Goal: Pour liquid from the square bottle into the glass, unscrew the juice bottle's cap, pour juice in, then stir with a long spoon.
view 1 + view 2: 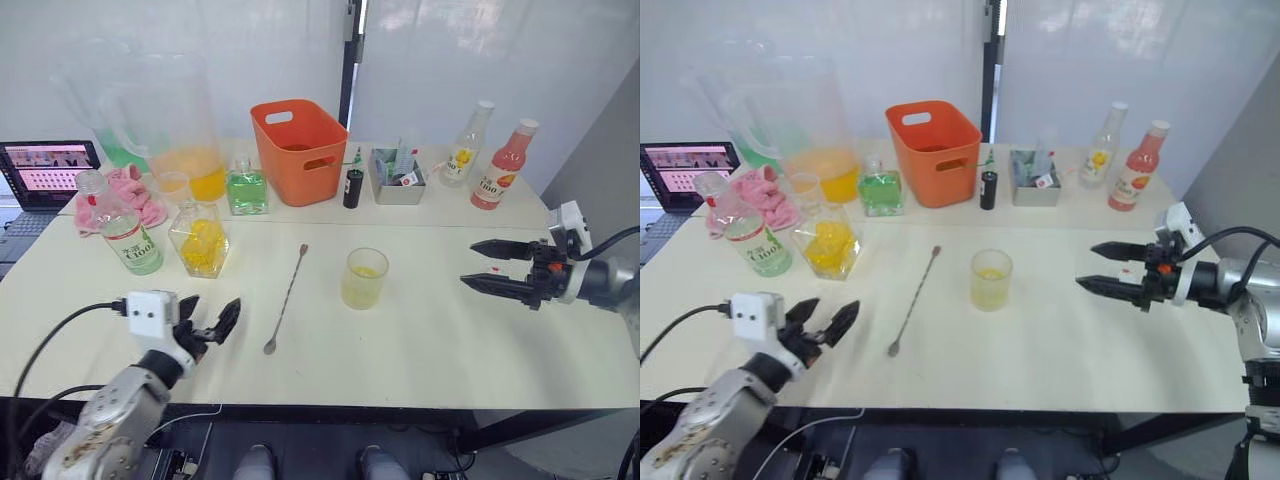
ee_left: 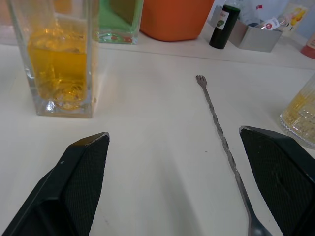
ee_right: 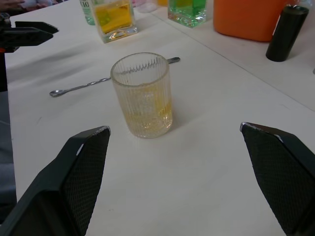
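A: Glass [image 1: 364, 277] mid-table already holds yellow liquid. Grippers?
B: Left gripper [image 1: 210, 325] and right gripper [image 1: 490, 266] both spread, empty. Next, I judge: long spoon, mid-table, grasping.

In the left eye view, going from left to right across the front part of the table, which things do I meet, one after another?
Left tool → long spoon → glass → right tool.
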Motion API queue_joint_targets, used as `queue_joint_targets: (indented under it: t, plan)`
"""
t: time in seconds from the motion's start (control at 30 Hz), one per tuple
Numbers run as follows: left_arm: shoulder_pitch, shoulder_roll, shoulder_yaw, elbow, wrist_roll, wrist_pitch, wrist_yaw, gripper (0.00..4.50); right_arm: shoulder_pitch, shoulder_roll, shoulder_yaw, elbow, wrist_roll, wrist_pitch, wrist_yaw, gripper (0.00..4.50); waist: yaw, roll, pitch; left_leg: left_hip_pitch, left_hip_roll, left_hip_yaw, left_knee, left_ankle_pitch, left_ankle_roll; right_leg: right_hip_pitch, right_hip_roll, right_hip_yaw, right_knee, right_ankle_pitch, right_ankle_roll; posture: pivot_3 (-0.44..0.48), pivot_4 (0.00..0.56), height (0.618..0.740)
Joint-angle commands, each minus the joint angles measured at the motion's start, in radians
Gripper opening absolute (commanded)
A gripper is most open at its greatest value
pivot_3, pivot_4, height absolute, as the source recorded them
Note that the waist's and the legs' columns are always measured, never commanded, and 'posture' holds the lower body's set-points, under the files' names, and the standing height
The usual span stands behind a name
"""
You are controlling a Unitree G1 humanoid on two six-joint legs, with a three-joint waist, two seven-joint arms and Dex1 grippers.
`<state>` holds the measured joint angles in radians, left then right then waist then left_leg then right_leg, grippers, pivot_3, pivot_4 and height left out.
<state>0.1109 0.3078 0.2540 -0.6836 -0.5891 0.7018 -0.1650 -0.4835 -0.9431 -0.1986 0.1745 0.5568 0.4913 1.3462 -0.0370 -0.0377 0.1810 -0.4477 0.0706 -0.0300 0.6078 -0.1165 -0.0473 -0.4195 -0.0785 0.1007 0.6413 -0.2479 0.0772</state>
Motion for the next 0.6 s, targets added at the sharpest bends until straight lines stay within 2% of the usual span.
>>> queue_joint_targets:
  t: [0.03,0.17,0.23,0.6]
  plan:
    - [-0.036,-0.027,-0.068,-0.029,0.039,0.004,0.055,4.48,0.015,-0.029,-0.026,-0.088,0.034,0.03,0.01,4.5,-0.001,0.0,0.0,0.0,0.0,0.0,0.0,0.0,0.0,0.0,0.0,0.0,0.0,0.0,0.0,0.0,0.15,0.725]
    - [-0.078,-0.065,-0.146,0.023,0.104,-0.009,0.098,4.48,0.05,-0.035,-0.038,-0.151,0.05,0.059,0.001,4.5,-0.001,0.0,0.0,0.0,0.0,0.0,0.0,0.0,0.0,0.0,0.0,0.0,0.0,0.0,0.0,0.0,0.15,0.725]
    - [-0.089,-0.059,-0.194,0.055,0.16,-0.03,0.096,4.48,0.062,-0.027,-0.045,-0.17,0.04,0.052,-0.024,4.5,-0.002,0.0,0.0,0.0,0.0,0.0,0.0,0.0,0.0,0.0,0.0,0.0,0.0,0.0,0.0,0.0,0.15,0.725]
    - [-0.23,-0.078,-0.34,0.28,0.297,-0.011,0.069,4.48,0.14,-0.013,-0.092,-0.297,0.075,0.073,-0.108,4.5,0.004,0.0,0.0,-0.001,0.0,0.0,0.0,0.0,0.0,0.0,0.0,0.0,-0.001,0.0,0.001,0.0,0.15,0.725]
